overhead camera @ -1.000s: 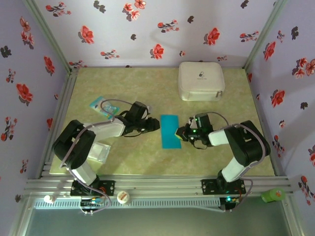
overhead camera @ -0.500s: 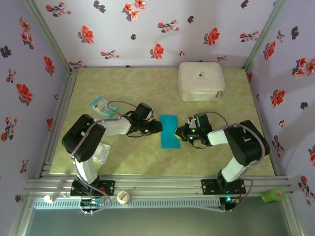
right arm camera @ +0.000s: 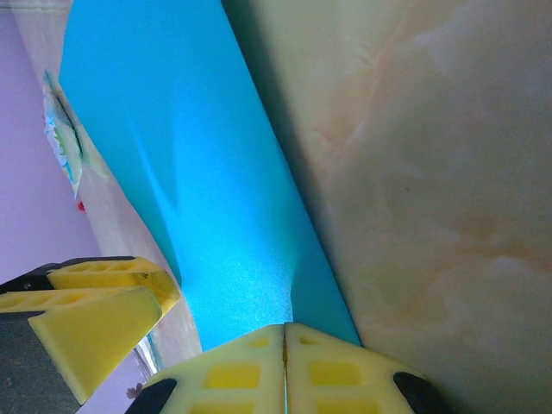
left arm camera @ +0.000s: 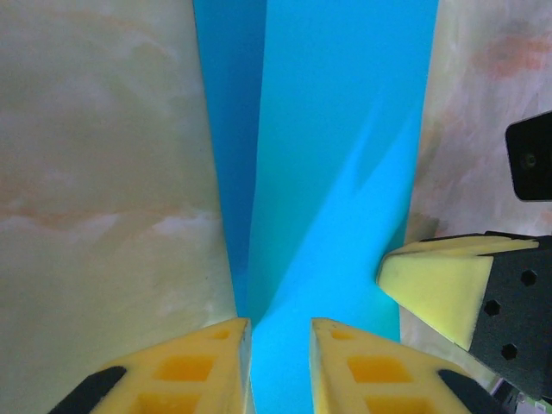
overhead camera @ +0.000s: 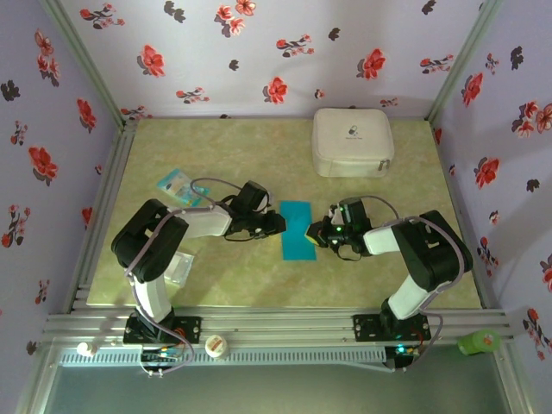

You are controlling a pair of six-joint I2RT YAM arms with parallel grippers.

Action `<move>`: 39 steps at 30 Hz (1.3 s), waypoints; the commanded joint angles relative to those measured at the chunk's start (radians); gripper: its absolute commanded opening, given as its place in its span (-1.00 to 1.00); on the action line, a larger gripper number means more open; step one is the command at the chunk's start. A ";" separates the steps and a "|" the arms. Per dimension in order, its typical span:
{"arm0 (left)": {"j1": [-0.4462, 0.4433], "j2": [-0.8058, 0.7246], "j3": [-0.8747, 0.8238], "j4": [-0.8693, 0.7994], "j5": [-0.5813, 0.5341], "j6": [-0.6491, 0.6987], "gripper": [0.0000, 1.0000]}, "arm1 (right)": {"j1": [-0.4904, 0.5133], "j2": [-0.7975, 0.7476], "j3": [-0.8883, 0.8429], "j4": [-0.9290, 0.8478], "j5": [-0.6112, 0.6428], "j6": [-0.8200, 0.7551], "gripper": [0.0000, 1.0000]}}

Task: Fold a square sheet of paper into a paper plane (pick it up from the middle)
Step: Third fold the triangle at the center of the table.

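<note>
Nearest the camera, on the metal rail (overhead camera: 285, 332) in front of the arm bases, sit a small white cap (overhead camera: 216, 346) and, far to the right, a green object (overhead camera: 479, 342). Just beyond, on the marbled table (overhead camera: 224, 155), a clear plastic packet (overhead camera: 178, 268) lies beside the left arm's elbow. At mid-table the square sheet of paper (overhead camera: 298, 230), folded into a narrow teal rectangle, lies between the two claws. The left gripper (overhead camera: 274, 224) is at its left long edge; in the left wrist view its yellow fingers (left arm camera: 198, 371) stand a little apart with the sheet (left arm camera: 345, 172) showing blue in the gap, so this claw is slightly open and grips nothing. The right gripper (overhead camera: 317, 233) is at the opposite edge; in the right wrist view its fingers (right arm camera: 233, 371) are pressed together, pinching the sheet's (right arm camera: 198, 172) near rim, which lifts enough there to cast a shadow. Farther back on the left lies a small pale-blue printed packet (overhead camera: 177, 184). Farthest, at the back right and well apart from the paper, rests a white case (overhead camera: 352, 142), near the flowered wall (overhead camera: 276, 52).
</note>
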 commanded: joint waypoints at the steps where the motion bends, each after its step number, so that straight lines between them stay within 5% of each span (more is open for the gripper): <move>1: -0.006 0.022 0.006 0.008 0.020 -0.008 -0.47 | 0.011 0.043 0.002 -0.080 0.047 0.003 -0.83; 13: -0.009 0.038 0.016 -0.001 0.032 0.007 -0.48 | 0.012 0.045 0.005 -0.078 0.046 0.003 -0.81; 24: -0.008 0.026 0.003 0.027 0.031 -0.010 -0.78 | 0.011 0.038 0.005 -0.076 0.039 0.003 -0.77; 32: -0.002 -0.003 -0.017 0.044 0.027 -0.022 -1.00 | 0.011 -0.006 0.016 -0.092 0.033 -0.025 -0.65; 39: 0.019 -0.058 -0.042 0.028 0.028 -0.029 -1.00 | 0.011 -0.149 0.044 -0.229 0.079 -0.135 -0.39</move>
